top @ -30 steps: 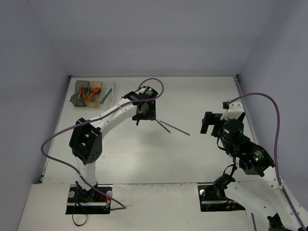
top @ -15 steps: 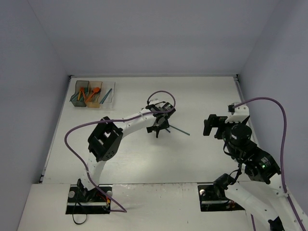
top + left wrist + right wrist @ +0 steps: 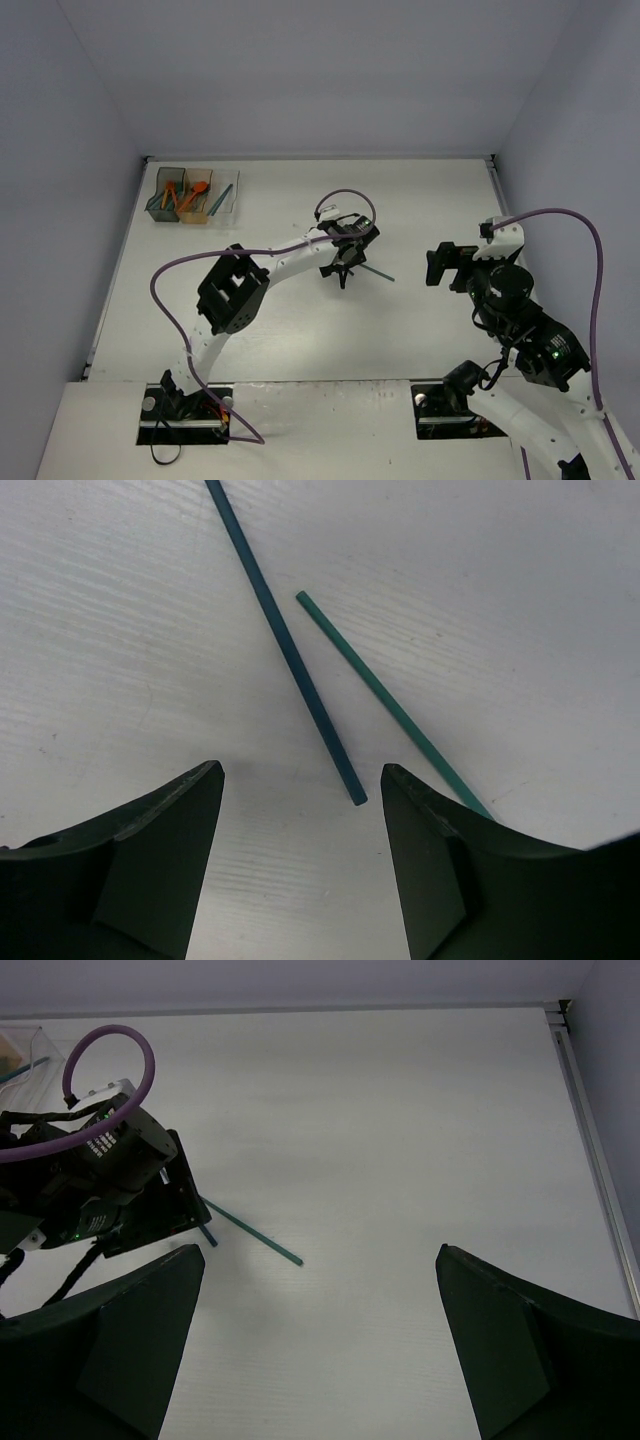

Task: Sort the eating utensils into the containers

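Two thin sticks lie on the white table: a dark teal one (image 3: 285, 645) and a lighter green-teal one (image 3: 385, 695), forming a narrow V. My left gripper (image 3: 302, 775) is open and empty just above them, the dark stick's near end between the fingers. In the top view the left gripper (image 3: 345, 268) covers most of the sticks (image 3: 377, 271). The three joined containers (image 3: 195, 195) stand at the far left with orange and teal utensils in them. My right gripper (image 3: 320, 1250) is open and empty, off to the right (image 3: 440, 265); the green stick (image 3: 255, 1232) lies ahead of it.
The left arm's purple cable (image 3: 340, 200) loops above its wrist. A raised rail (image 3: 590, 1140) runs along the table's right edge. Walls close the back and both sides.
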